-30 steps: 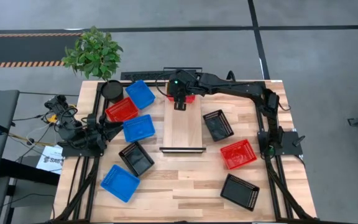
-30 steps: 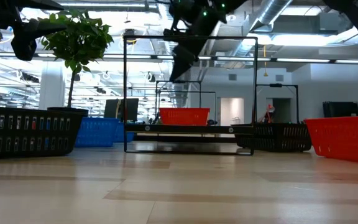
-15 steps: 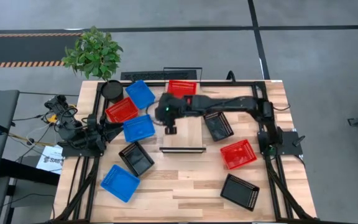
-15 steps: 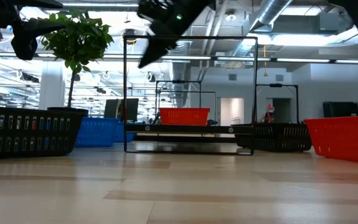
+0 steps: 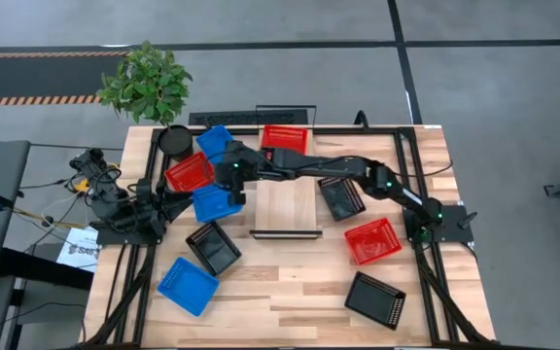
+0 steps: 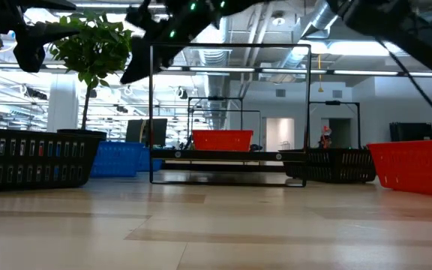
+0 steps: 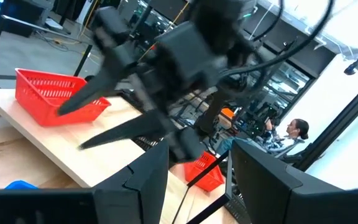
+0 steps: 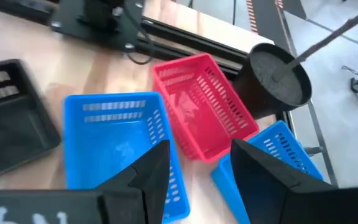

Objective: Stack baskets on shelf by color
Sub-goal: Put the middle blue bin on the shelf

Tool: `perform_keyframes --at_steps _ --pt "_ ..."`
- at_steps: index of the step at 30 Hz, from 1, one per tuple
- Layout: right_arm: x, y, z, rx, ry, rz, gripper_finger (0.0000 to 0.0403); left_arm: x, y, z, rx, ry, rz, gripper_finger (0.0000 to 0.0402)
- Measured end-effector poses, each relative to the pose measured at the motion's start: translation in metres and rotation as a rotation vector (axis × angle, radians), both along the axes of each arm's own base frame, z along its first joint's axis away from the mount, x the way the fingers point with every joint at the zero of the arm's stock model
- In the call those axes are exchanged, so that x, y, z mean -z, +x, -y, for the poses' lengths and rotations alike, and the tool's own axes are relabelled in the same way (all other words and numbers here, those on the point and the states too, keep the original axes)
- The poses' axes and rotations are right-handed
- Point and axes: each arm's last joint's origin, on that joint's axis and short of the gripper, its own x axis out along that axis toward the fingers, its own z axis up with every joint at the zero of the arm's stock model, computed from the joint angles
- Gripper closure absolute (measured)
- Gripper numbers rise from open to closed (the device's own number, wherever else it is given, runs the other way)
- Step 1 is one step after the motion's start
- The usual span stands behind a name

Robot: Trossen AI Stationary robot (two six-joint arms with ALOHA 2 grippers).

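Right hand (image 5: 235, 181) extended across the table (image 5: 290, 292) to the far-left cluster, hanging above the red basket (image 5: 191, 171) and the blue basket (image 5: 217, 199) beside it. Fingers apart, nothing between them; right wrist view confirms an empty gap over both baskets. Left hand (image 5: 168, 199) parked at the left edge near its base, fingers partly apart, holding nothing, pointed across at the right arm.

Shelf (image 5: 288, 206) at table centre, running near to far. One red basket (image 5: 285, 137) already seated at its far end; rest of the plank bare. Remaining baskets loose on the table: a second blue (image 5: 220, 146) far left beside the black plant pot (image 5: 174, 139), a third blue (image 5: 188, 285) near left, black ones at near left (image 5: 213, 247), right of the shelf (image 5: 341, 195) and near right (image 5: 375, 298), one red (image 5: 372, 240) at right.

Judged handling: thin moulded plastic, light, fairly stiff, perforated walls likely to flex slightly under a pinch. Smooth rim, so a firm grip advisable. Best hold judged to be one long wall, one finger inside and one outside, near mid-length to avoid tilt. Red basket the likely next pick, to stack onto the one shelved. Neighbouring baskets close; risk of nudging them on descent.
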Motion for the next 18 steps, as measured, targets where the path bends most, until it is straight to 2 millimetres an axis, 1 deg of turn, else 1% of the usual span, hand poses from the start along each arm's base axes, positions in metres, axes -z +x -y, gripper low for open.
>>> perform_keyframes --at_steps 1,4,7,11,17,18 --pt "0.007 0.002 0.003 0.005 0.003 0.007 0.0211 0.0 0.0 0.0 0.0 0.0 0.0 0.0234" --pt "0.016 0.005 0.009 0.036 0.031 0.017 0.0211 0.0 0.0 0.0 0.0 0.0 0.0 0.0234" --pt "0.019 0.004 0.015 0.068 0.07 0.007 0.0213 0.001 0.0 0.0 -0.001 0.005 -0.005 0.0234" --pt "0.021 0.002 0.02 0.045 0.113 -0.016 0.0215 0.002 0.0 0.0 0.001 0.002 -0.011 0.0234" --pt "0.025 0.0 0.018 0.04 0.134 -0.056 0.0216 0.004 0.0 0.0 0.002 -0.009 -0.017 0.0234" --pt "0.032 0.002 0.018 0.042 0.138 -0.066 0.0216 0.004 0.0 0.0 0.002 -0.009 -0.018 0.0234"
